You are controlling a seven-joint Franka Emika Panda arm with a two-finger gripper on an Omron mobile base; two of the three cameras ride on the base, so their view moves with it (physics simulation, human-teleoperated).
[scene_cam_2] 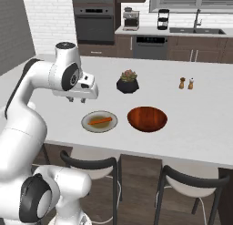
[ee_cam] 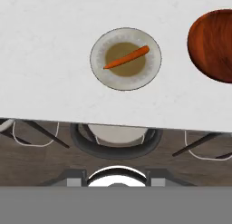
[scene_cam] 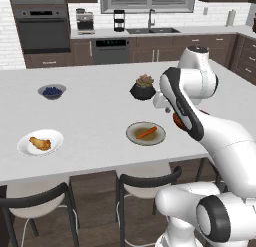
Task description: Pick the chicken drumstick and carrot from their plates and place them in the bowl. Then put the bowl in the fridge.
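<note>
Orange carrot (ee_cam: 126,58), grey-tan plate with brownish centre (ee_cam: 152,70), glossy reddish-brown bowl (ee_cam: 213,46), golden-brown drumstick (scene_cam: 40,143)

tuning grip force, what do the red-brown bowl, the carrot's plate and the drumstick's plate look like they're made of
The bowl looks like polished wood: streaky grain in the reddish-brown surface with a soft sheen, though glazed ceramic is possible. The carrot's plate looks like stoneware or ceramic: a matte, speckled grey-tan rim around a brownish centre. The drumstick's plate looks like glazed white ceramic: plain, smooth and bright.
</note>
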